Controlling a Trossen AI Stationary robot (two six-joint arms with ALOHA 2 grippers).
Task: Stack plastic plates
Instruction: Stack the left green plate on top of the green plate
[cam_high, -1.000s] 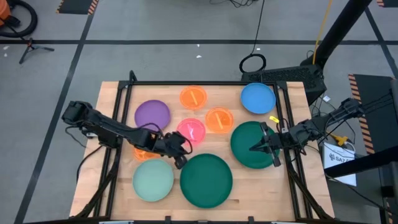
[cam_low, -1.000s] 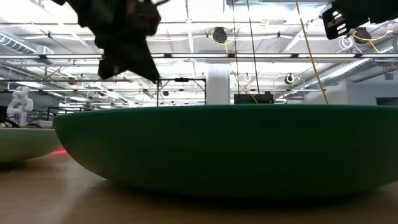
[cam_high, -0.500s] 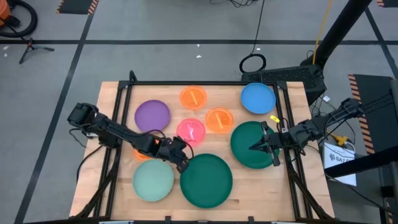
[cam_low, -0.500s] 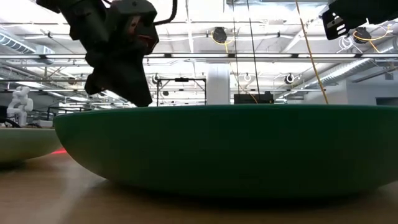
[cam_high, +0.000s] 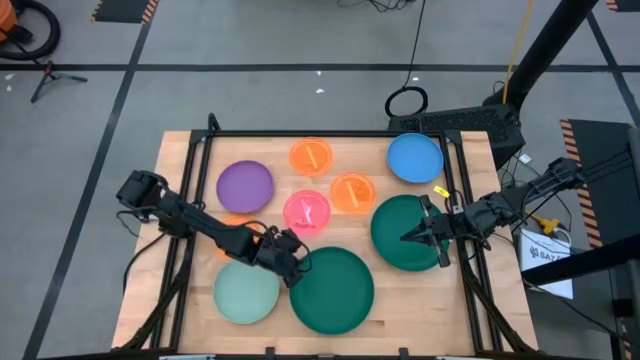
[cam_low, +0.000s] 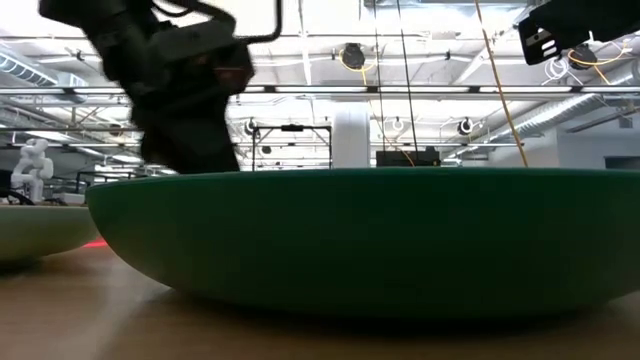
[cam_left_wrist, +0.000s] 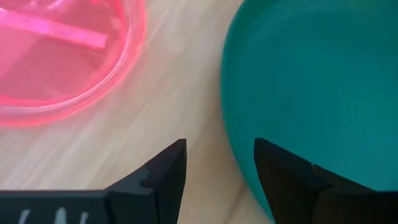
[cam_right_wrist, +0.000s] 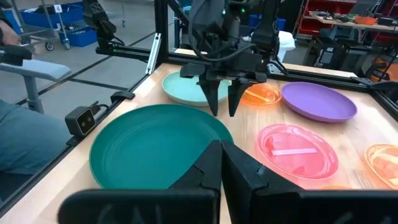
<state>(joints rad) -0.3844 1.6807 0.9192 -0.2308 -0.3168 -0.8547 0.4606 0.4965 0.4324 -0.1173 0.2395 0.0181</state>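
Your left pincer (cam_high: 296, 266) has slid forward and spread its fingers at the near dark green plate (cam_high: 332, 290), beside the pink plate (cam_high: 307, 210) on the desk (cam_high: 180, 160); farther right, the right pincer (cam_high: 409, 237) hovers closed over the second green plate (cam_high: 400, 218).

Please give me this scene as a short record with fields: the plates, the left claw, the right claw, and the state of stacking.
Plates: dark green plate, second dark green plate, mint, purple, blue, pink, orange ones near the pink.
Left claw: open, at the rim of the dark green plate.
Right claw: shut, over the second dark green plate.
Stacking: plates mostly lie apart.
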